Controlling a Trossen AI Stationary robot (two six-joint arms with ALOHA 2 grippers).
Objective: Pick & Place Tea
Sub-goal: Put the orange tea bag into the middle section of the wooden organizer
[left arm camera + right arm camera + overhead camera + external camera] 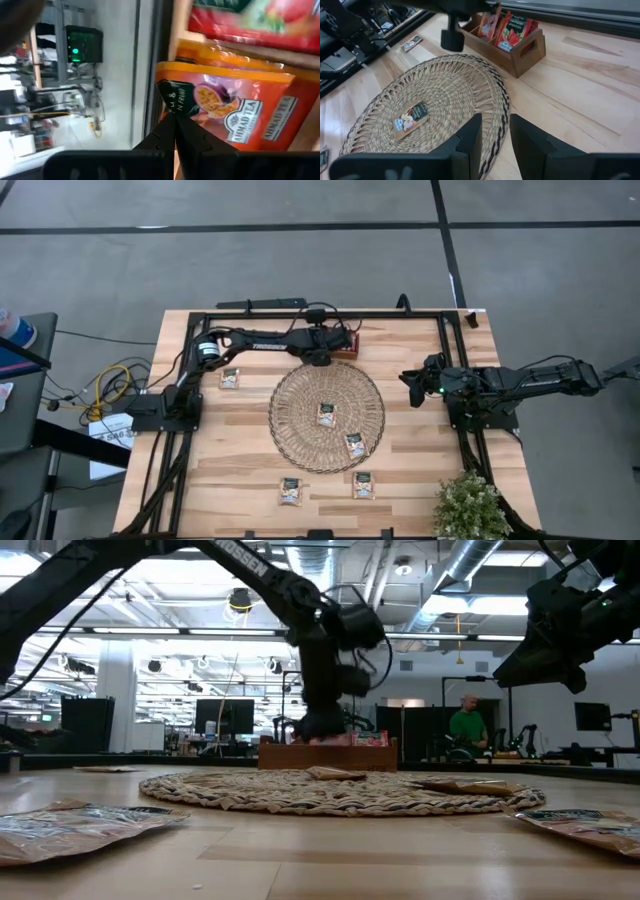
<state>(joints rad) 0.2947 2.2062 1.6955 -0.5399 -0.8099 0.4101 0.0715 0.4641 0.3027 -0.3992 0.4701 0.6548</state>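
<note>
**Left arm pinches a sachet at the tray**

Jaws first: the left gripper (175,131) is closed on the top edge of an orange tea sachet (235,110) standing in the wooden tray (512,54), at the upper middle of the high view. The right gripper (495,137) hangs empty at the right, fingers slightly apart. Two sachets lie on the woven mat (300,395) at centre; three more rest on the table (420,450), one at upper left of the mat, two below it. The sachets look light, thin, slick and easily creased, so a grip on the sealed top rim seems safest.
</note>
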